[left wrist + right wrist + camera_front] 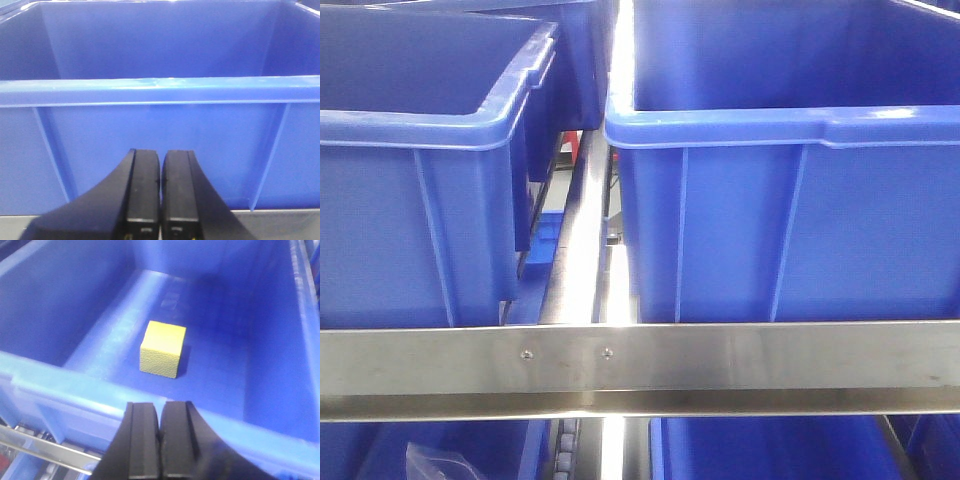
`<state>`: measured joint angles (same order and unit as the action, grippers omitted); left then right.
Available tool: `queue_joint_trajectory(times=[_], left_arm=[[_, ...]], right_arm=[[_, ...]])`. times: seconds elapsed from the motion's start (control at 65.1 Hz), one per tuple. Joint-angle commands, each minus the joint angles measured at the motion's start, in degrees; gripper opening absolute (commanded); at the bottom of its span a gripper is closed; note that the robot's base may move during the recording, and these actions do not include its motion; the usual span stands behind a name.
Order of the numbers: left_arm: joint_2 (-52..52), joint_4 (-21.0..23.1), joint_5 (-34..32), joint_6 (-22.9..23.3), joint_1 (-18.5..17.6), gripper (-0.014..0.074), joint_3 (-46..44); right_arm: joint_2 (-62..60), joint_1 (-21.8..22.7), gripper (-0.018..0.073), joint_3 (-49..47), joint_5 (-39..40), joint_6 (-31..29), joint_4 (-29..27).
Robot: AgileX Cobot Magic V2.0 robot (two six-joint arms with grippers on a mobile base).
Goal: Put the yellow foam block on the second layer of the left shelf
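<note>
Blue bins line steel shelf rail. Yellow block rests flat on bin floor, mid-bin, clear of walls, roughly cubic so no clear long axis, one flat side facing right wrist camera. Right gripper pressed closed, empty, above near rim. Left gripper likewise closed, empty, facing bin wall.

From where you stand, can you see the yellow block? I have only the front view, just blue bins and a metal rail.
Observer: Yes. The yellow foam block lies on the floor of a blue bin, seen in the right wrist view.
Operator: Is the right hand holding it?
Observer: No. The right hand is shut and empty, outside the bin's near rim.
Operator: And the left hand?
Observer: The left hand is shut too, facing another blue bin's outer wall.
</note>
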<state>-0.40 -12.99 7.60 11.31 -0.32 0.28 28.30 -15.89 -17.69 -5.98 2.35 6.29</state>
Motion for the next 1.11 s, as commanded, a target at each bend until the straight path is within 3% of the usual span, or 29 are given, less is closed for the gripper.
queue_joint_trajectory(times=[0.0, 0.184, 0.384, 0.599, 1.09], left_arm=[[-0.78, -0.03, -4.95, 0.22, -0.41, 0.0136, 1.48], [-0.78, -0.03, -4.95, 0.22, -0.41, 0.0136, 1.48], [-0.78, -0.03, -4.95, 0.22, -0.41, 0.0136, 1.48], [-0.78, -0.03, -4.95, 0.22, -0.41, 0.0136, 1.48], [-0.78, -0.03, -4.95, 0.22, -0.41, 0.0136, 1.48]], right_arm=[[-2.39, 0.07, 0.0055, -0.57, 7.68, -0.28, -0.06], [-10.1, 1.45, 0.0055, 4.46, 9.87, -0.28, -0.06], [-20.47, 8.5, 0.0055, 11.77, 9.75, -0.28, -0.06], [-29.66, 13.19, 0.0055, 18.23, 9.64, -0.28, -1.69], [-29.96, 13.47, 0.0055, 18.2, 8.29, -0.28, -1.89]])
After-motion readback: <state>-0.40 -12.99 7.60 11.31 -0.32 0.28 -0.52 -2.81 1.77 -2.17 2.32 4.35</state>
